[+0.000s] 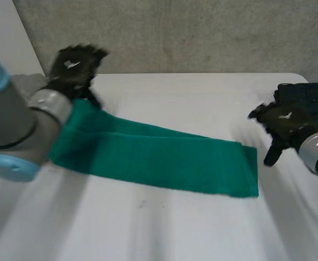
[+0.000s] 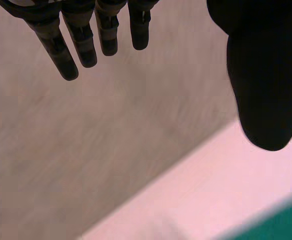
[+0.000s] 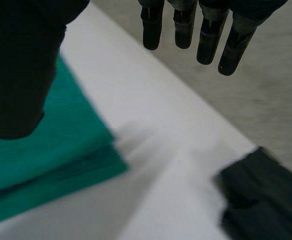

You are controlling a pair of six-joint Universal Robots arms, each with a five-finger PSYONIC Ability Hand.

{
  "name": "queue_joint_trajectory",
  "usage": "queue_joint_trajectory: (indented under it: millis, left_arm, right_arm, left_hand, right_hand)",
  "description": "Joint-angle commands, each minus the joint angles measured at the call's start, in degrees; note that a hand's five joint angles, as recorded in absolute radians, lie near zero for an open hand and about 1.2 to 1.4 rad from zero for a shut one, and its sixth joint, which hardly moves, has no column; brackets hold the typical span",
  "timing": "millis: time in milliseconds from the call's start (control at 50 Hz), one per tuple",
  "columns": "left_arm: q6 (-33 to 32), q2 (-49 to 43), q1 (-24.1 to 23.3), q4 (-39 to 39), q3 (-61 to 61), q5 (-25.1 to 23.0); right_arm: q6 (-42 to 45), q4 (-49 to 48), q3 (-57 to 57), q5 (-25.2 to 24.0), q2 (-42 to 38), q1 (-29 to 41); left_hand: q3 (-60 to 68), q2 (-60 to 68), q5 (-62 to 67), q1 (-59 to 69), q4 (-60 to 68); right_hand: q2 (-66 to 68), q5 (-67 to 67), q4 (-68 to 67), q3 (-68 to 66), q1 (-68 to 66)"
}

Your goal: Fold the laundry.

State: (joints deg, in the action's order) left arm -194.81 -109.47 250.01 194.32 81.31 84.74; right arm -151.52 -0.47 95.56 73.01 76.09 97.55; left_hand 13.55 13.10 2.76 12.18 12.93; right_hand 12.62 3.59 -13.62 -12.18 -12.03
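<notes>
While the left robot hand [image 1: 74,65] and right robot hand [image 1: 284,124] hang released, the long green fuzzy folded cloth strip [image 1: 159,157] lies slantwise across the white desk [image 1: 175,228], far-left to near-right.

**A:** What do you have on the right wrist camera?

**B:** I see my right hand [image 3: 16,75] spread, fingers [image 3: 206,45] straight, thumb apart from them, nothing held. Under the thumb lies the green cloth [image 3: 51,150], its corner on the white table [image 3: 176,165].

**A:** Folded?

**B:** Two layers at that corner, I think. A dark cloth [image 3: 263,200] lies apart from it, on the fingers' side.
</notes>
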Motion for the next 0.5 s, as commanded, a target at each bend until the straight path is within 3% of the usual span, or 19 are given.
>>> queue_joint_trajectory:
  millis: [20, 160, 300, 420, 500]
  left_arm:
    - [-16.73, 0.14, 12.07, -5.18, 5.43, -0.10]
    - [-21.31, -4.42, 17.08, -5.36, 4.47, -0.18]
    - [-21.23, -8.91, 17.17, -5.01, 1.83, -1.76]
    - [-20.79, -10.41, 16.82, -5.09, 1.30, -5.72]
    - [-20.52, -10.50, 16.38, -5.01, 1.39, -6.07]
  right_arm:
    - [1.93, 6.53, 0.24, 0.20, -1.55, 7.20]
    - [1.84, 1.01, 1.03, 3.27, -7.53, 13.09]
    - [1.93, -5.24, 2.35, 7.49, -10.17, 14.42]
    - [2.10, -7.00, 2.79, 8.20, -11.31, 14.51]
    - [3.24, -7.35, 2.62, 8.28, -12.28, 14.33]
  left_hand:
    - [-0.48, -0.02, 0.32, 0.89, 0.14]
    - [0.03, 0.48, 0.82, 1.40, 0.65]
    - [2.21, 2.66, 3.00, 3.58, 2.82]
    - [24.38, 24.83, 25.18, 25.75, 25.00]
    - [48.93, 49.38, 49.73, 50.30, 49.55]
  right_hand:
    - [-2.62, -3.59, 3.62, 2.18, 2.03]
    - [-0.19, -1.16, 1.19, -0.25, -0.40]
    - [7.04, 6.07, -6.04, -7.48, -7.63]
    - [12.60, 11.63, -11.60, -13.04, -13.19]
    - [17.30, 16.33, -16.30, -17.74, -17.89]
